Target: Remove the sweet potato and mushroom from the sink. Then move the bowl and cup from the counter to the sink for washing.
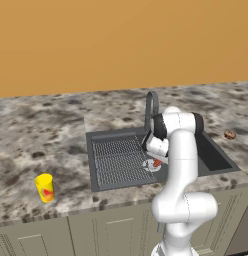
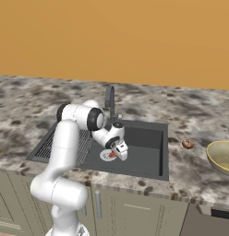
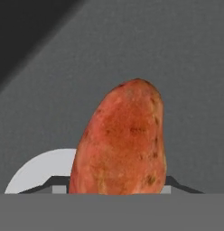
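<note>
A speckled grey stone surface runs under an orange wall, with the dark sink let into it. Down in the basin, the sweet potato lies by the round silver drain, and in the hand view it rises right between the fingers, whose dark tips show low on either side of it; whether they have gripped it or merely flank it I cannot tell. The gripper is deep in the basin, just in front of the faucet. To do this step well, I judge the fingers should meet the tuber across its thick middle, not its tapered end, so it does not squirt out, and the lift should go straight up to clear the basin wall and faucet before swinging aside. The mushroom already sits on the surface to the right of the sink, the bowl further right, and the yellow cup well off to the left.
</note>
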### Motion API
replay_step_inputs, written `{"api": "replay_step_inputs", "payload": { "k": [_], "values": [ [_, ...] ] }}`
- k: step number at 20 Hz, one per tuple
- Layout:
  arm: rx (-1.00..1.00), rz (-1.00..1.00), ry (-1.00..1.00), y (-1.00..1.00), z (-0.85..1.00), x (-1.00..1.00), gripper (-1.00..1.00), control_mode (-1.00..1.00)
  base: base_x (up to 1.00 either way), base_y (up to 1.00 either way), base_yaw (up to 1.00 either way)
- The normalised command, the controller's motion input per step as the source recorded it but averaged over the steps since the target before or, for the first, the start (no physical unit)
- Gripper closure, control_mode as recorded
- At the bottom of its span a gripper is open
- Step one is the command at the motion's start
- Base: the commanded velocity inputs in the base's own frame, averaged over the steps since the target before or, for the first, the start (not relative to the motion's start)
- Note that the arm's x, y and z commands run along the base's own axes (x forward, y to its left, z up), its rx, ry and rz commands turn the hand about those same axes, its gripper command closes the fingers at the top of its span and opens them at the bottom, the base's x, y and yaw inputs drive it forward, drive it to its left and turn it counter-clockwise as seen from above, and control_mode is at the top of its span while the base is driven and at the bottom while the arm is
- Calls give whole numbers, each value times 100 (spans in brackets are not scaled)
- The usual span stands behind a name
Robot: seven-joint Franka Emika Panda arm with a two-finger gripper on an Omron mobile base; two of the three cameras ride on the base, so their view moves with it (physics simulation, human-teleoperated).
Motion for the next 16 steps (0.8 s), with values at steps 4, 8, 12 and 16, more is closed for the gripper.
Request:
{"api": "replay_step_inputs", "payload": {
  "k": [4, 8, 12, 16],
  "values": [
    [0, -2, -2, 0, 8, -23, 100, -100, 0, 0, 0],
    [0, 0, 0, 1, 32, -35, 100, -100, 0, 0, 0],
    [0, 0, 0, 0, 36, -33, 100, -100, 0, 0, 0],
    [0, 0, 0, 0, 42, -25, 100, -100, 0, 0, 0]
  ]
}}
